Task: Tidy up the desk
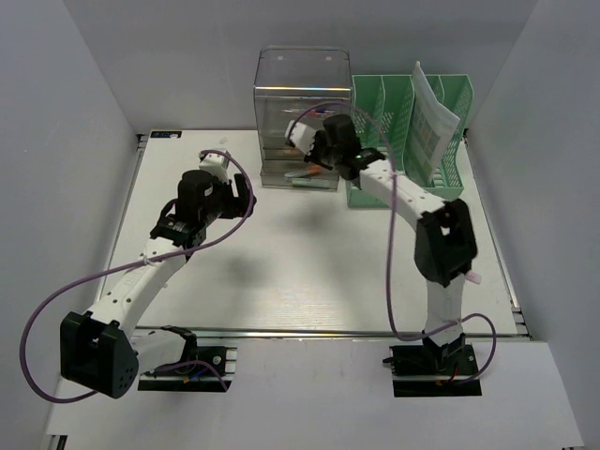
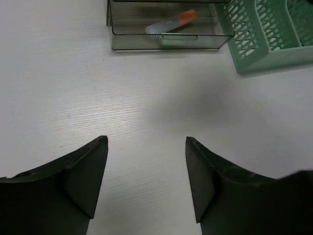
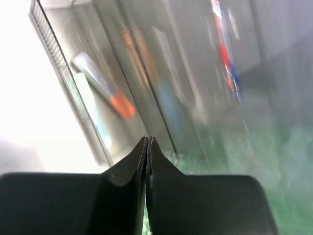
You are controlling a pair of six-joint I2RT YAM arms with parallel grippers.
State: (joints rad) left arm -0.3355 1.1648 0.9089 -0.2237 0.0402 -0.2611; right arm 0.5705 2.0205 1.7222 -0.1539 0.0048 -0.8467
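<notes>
the wide, flat off-white surface (image 1: 309, 272) with a metal front rail fills the middle of the top view. the left hand (image 2: 146, 142) hangs over its bare 10 o'clock part, jaws wide apart and empty. the right hand (image 3: 148, 142) is closed tight on nothing, just in front of the clear plastic drawer unit (image 1: 302, 103) at 12 o'clock. the unit's open bottom drawer holds an orange-capped tube (image 2: 171, 22). a green slotted file rack (image 1: 394, 122) stands at 1 o'clock.
</notes>
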